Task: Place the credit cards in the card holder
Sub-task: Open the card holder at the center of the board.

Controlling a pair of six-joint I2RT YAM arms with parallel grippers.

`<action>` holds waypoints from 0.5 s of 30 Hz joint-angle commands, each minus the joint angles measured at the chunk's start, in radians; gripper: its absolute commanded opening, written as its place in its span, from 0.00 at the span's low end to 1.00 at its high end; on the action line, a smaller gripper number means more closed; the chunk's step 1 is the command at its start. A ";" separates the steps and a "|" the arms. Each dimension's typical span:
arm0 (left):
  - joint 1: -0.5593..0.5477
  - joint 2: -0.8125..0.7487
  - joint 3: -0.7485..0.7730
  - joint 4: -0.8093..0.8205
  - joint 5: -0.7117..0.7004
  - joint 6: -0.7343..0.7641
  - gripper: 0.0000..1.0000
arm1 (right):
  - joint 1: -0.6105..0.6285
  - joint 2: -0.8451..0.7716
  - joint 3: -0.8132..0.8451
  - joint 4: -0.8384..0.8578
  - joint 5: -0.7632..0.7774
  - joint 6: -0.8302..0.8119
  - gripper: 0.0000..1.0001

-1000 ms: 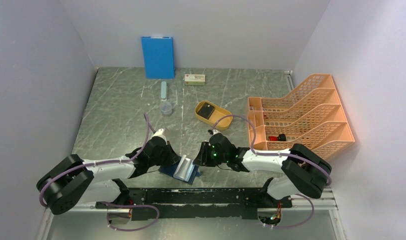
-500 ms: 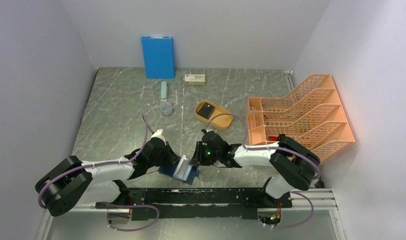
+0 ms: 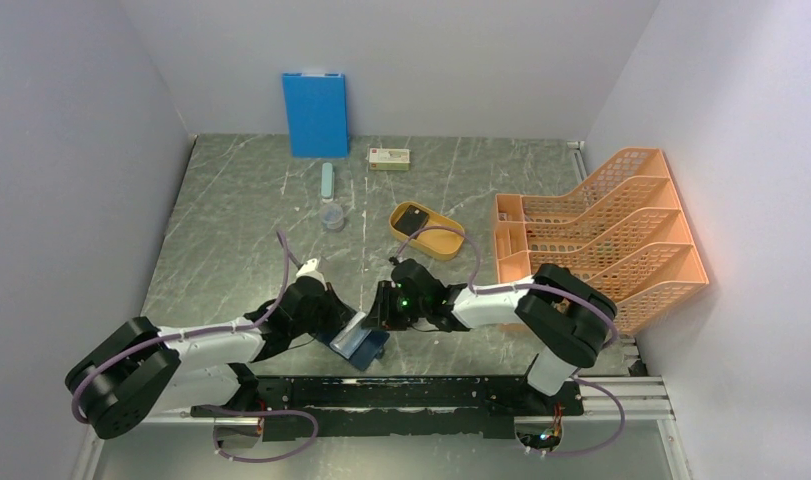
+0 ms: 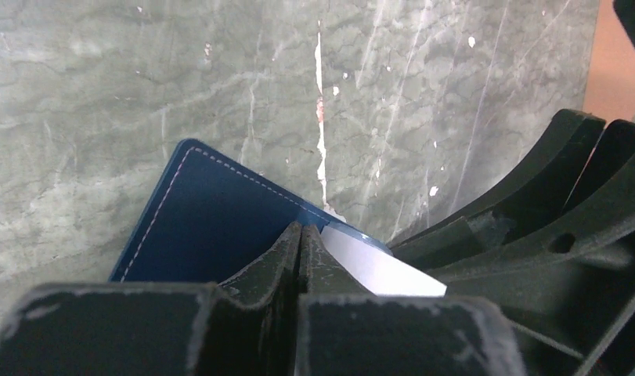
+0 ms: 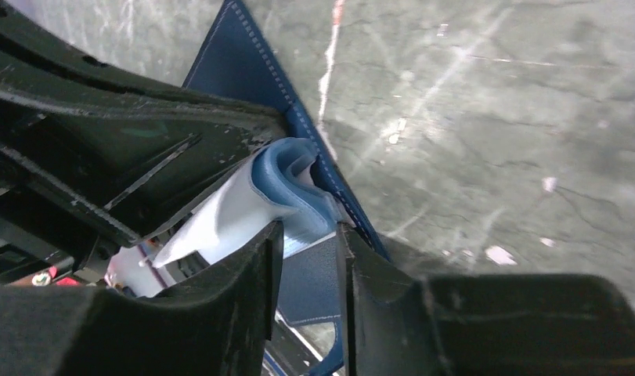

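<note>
Left pincer (image 4: 300,231) together on card holder (image 4: 196,227); my right pincer (image 5: 308,235) straddles its edge, grip unclear; card (image 4: 377,270) looks partly in.

blue board (image 3: 315,114), orange rack (image 3: 621,240), yellow tray (image 3: 444,243)

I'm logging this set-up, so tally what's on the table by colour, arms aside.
Blue: 2, board and card holder
Orange: 1, file rack
Yellow: 1, oval tray
Pale teal: 1, bar
White: 2, small box and card
Clear: 1, cup
Black: 1, item in the tray
Total: 9
</note>
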 commanded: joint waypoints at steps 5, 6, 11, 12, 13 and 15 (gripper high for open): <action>-0.001 0.000 -0.032 -0.169 -0.033 -0.008 0.05 | 0.012 0.066 -0.019 0.122 -0.059 0.104 0.44; -0.001 -0.003 -0.031 -0.176 -0.039 -0.012 0.05 | 0.015 0.066 -0.028 0.132 -0.060 0.113 0.44; -0.001 0.000 -0.033 -0.181 -0.047 -0.023 0.05 | 0.020 0.071 -0.071 0.191 -0.054 0.159 0.28; -0.001 0.002 -0.033 -0.181 -0.046 -0.025 0.05 | 0.019 0.070 -0.076 0.206 -0.054 0.166 0.24; -0.001 0.004 -0.032 -0.182 -0.044 -0.025 0.05 | 0.020 0.069 -0.079 0.216 -0.055 0.169 0.20; -0.001 0.001 -0.028 -0.192 -0.046 -0.024 0.05 | 0.020 0.066 -0.077 0.219 -0.054 0.164 0.11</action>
